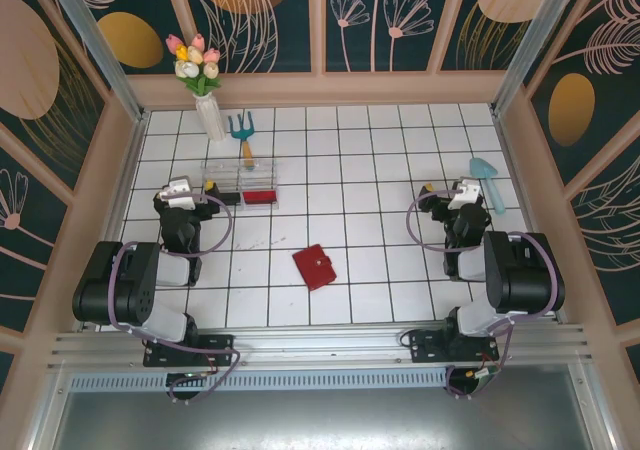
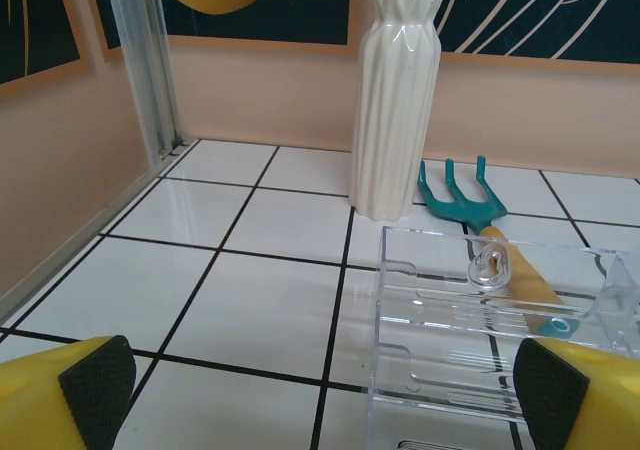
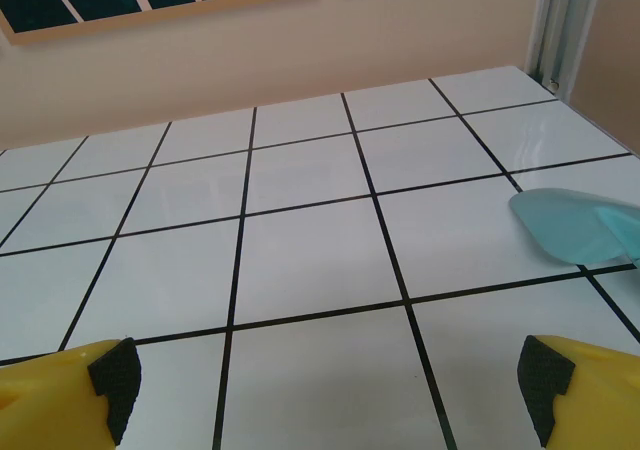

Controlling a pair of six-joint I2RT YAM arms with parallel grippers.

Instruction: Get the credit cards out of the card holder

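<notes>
The card holder point(image 1: 316, 266) lay closed at lower centre, skewed diagonally, below both grippers. The left gripper point(image 1: 205, 194) and right gripper point(image 1: 468, 186) stood wide open and empty; the left was judged slightly nearer.

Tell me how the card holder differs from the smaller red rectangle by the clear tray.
The card holder is larger; the red rectangle is smaller. The card holder lies skewed to the tiles, the red rectangle square with them. The card holder sits alone mid-table; the red rectangle lies by the clear tray. Both are red and lie flat.
</notes>
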